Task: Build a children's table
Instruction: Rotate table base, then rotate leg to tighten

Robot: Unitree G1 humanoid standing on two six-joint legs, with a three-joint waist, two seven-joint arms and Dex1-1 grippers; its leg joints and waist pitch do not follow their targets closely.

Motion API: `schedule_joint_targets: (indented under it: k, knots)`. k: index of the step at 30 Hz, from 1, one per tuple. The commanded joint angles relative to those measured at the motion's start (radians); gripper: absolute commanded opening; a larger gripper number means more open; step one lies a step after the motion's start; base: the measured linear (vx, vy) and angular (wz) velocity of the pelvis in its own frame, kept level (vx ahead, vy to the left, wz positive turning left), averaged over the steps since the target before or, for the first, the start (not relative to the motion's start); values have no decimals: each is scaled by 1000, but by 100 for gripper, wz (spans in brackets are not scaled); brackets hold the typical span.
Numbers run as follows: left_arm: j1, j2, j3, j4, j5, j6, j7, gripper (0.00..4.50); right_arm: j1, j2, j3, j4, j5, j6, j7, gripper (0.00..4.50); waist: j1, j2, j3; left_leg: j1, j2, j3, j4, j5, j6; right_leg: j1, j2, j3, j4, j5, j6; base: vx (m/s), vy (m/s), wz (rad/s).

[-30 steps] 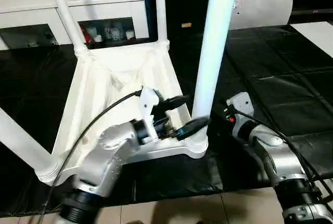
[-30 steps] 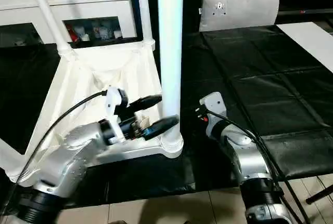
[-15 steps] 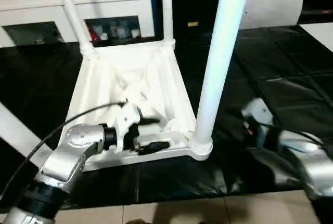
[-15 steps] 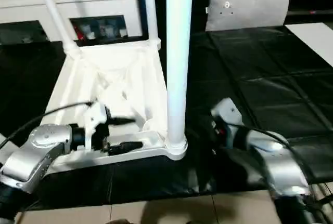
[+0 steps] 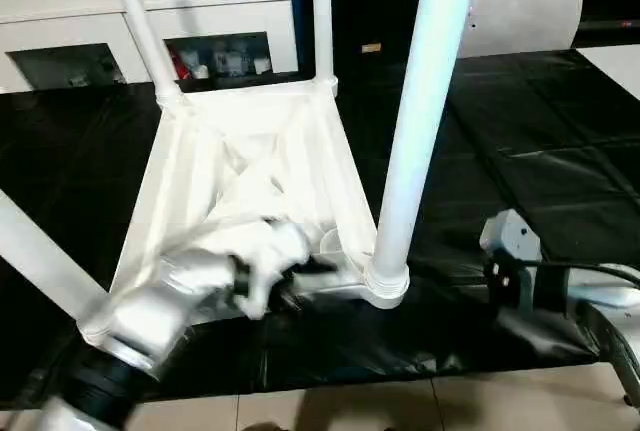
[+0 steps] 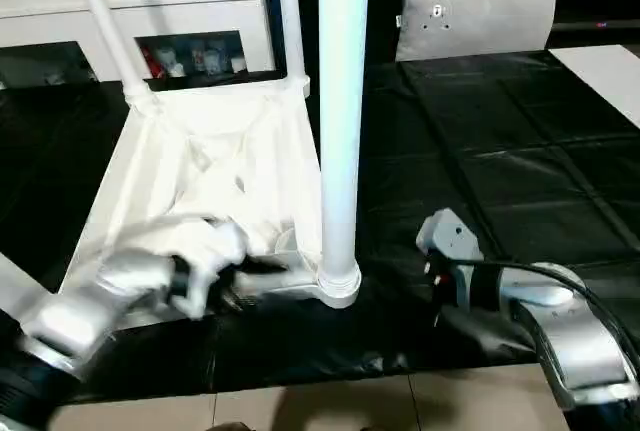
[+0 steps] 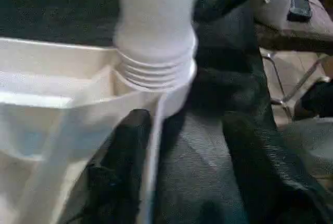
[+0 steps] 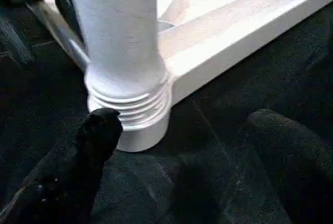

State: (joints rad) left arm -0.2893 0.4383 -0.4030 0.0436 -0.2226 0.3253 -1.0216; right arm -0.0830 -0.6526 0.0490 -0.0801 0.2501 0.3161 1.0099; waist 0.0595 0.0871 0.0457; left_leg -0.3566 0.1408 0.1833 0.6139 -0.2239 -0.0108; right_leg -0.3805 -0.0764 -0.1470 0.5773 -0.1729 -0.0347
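left wrist view has the left gripper (image 7: pixel 182 177) spread wide astride the white ribbed plastic tabletop (image 5: pixel 250 166) rim, bracing it inverted; right gripper (image 8: pixel 187 167) gapes empty beside the near white tubular leg (image 5: pixel 420 101).

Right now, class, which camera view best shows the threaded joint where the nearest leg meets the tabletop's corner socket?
The right wrist view: the joint sits close and central, its ridges plain above the corner socket. The left wrist view shows the same ridges with the tabletop rim in front. Both eye views show most of the leg but the joint small.
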Motion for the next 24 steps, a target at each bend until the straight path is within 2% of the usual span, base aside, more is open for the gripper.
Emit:
schedule_joint_targets:
  k: [1, 5, 6, 7, 9, 11, 12, 17, 18, 22, 23, 24]
  knots:
    - [-3, -9, -4, 7, 48, 7, 50, 226, 7, -10, 3, -38, 23, 18, 1, 450, 1, -18, -49, 3, 94, -51, -75, -215, 81, 43, -101, 75, -102, -473, -57, 0, 0, 0]
    - [-9, -27, -11, 12, 77, 51, 106, 193, 30, -12, 6, -72, 34, 33, 6, 450, 0, -16, -48, 3, 91, -54, -75, -230, 74, 42, -99, 68, -110, -513, -27, 0, 0, 0]
    - [-10, -26, -15, 9, 86, 58, 115, 183, 36, -12, 9, -81, 37, 40, 11, 450, -1, -17, -48, 4, 91, -54, -76, -234, 74, 41, -98, 69, -111, -514, -24, 0, 0, 0]
    - [-10, -28, -16, 5, 95, 60, 130, 173, 42, -14, 12, -91, 38, 45, 16, 450, 0, -11, -48, 5, 90, -55, -75, -239, 74, 40, -99, 68, -112, -516, -22, 0, 0, 0]
    - [-10, -31, -20, -3, 112, 53, 146, 158, 50, -19, 15, -105, 41, 49, 21, 450, 0, -15, -51, 3, 90, -56, -75, -232, 76, 42, -99, 67, -111, -498, -22, 0, 0, 0]
    - [-17, -24, -34, -9, 148, 59, 156, 154, 53, -23, 17, -108, 44, 50, 20, 450, 0, -13, -50, 0, 92, -57, -76, -227, 83, 42, -99, 68, -109, -481, -25, 0, 0, 0]
    - [-17, -24, -35, -9, 150, 60, 157, 131, 53, -23, 17, -109, 44, 51, 20, 450, 1, -12, -51, 1, 92, -57, -75, -227, 83, 42, -100, 68, -109, -482, -26, 0, 0, 0]
    - [-34, -24, -28, 23, 155, 54, 157, 104, 50, -21, 20, -114, 45, 56, 17, 450, 0, -13, -48, 2, 88, -56, -74, -244, 78, 39, -100, 64, -115, -522, -17, 0, 0, 0]
    - [-41, -18, -31, 36, 158, 49, 145, 84, 48, -16, 22, -114, 44, 55, 15, 450, 0, -13, -48, 3, 87, -57, -74, -248, 76, 38, -99, 63, -117, -529, -11, 0, 0, 0]
    - [-47, -10, -39, 50, 167, 40, 128, 60, 45, -13, 23, -113, 44, 55, 16, 450, -5, -12, -46, 3, 89, -61, -77, -274, 67, 38, -100, 61, -119, -548, 1, 0, 0, 0]
    - [-48, -9, -39, 52, 167, 41, 122, 39, 42, -11, 24, -111, 45, 54, 16, 450, -6, -13, -46, 5, 86, -58, -74, -280, 65, 36, -100, 61, -122, -559, 3, 0, 0, 0]
    - [-50, -7, -40, 52, 166, 43, 117, 39, 38, -10, 24, -109, 46, 53, 16, 450, -6, -12, -45, 5, 85, -59, -74, -281, 64, 37, -101, 61, -122, -565, 4, 0, 0, 0]
